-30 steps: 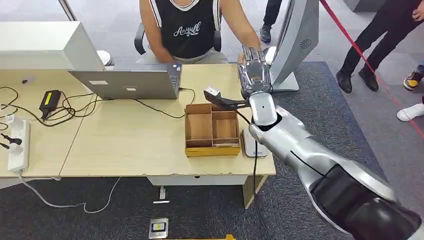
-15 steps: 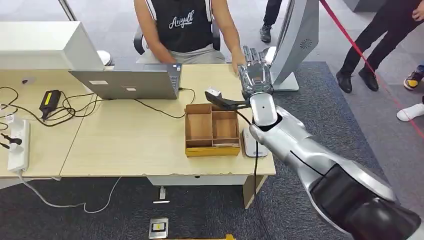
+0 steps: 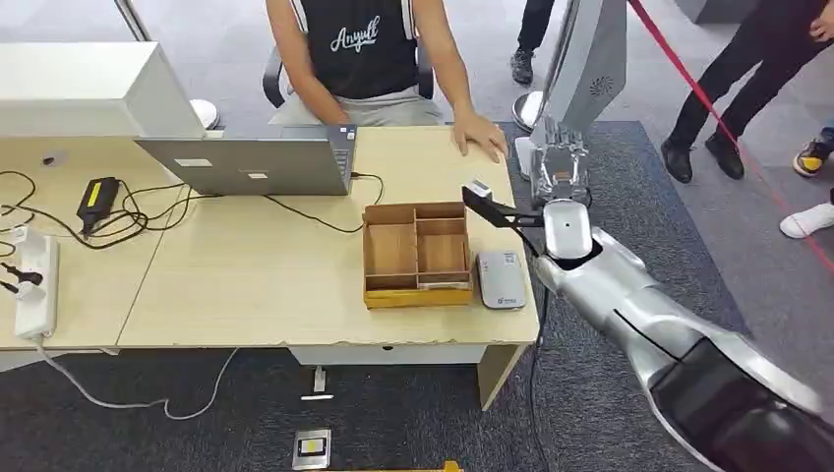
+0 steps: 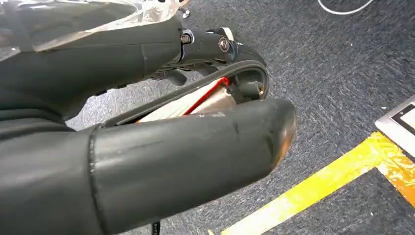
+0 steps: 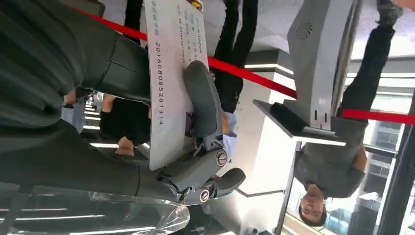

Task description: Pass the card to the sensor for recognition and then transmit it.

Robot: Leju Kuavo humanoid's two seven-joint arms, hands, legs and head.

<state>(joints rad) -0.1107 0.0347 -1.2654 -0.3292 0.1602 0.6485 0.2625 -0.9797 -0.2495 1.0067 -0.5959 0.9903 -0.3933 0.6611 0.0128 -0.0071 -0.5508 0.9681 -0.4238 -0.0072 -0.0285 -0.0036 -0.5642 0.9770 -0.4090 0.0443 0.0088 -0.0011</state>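
Beyond the right end of the desk [image 3: 246, 285], the right hand [image 3: 558, 157] is raised off the tabletop, out over the carpet and near the silver stand [image 3: 580, 59]. Seen from the wrist, this hand pinches the card [image 5: 171, 73], a white card with printed digits, flat between its thumb [image 5: 203, 105] and the fingers [image 5: 122, 63] behind it; that grip keeps the printed face free, which suits presenting it to a reader. On the desk, the small grey sensor [image 3: 500, 279] lies flat just beside the wooden tray [image 3: 416, 254], on the tray's right, well below and behind the hand. A seated person rests a hand [image 3: 480, 135] on the far desk edge, near the robot's hand, likely having just handed over the card. Though the card is still held away from the sensor, it has moved away from the person, so I judge the step in hand to be the scan rather than the passing-on. The left hand [image 4: 147, 147] hangs above the floor, its fingers curled in; whether it holds anything, I cannot tell.
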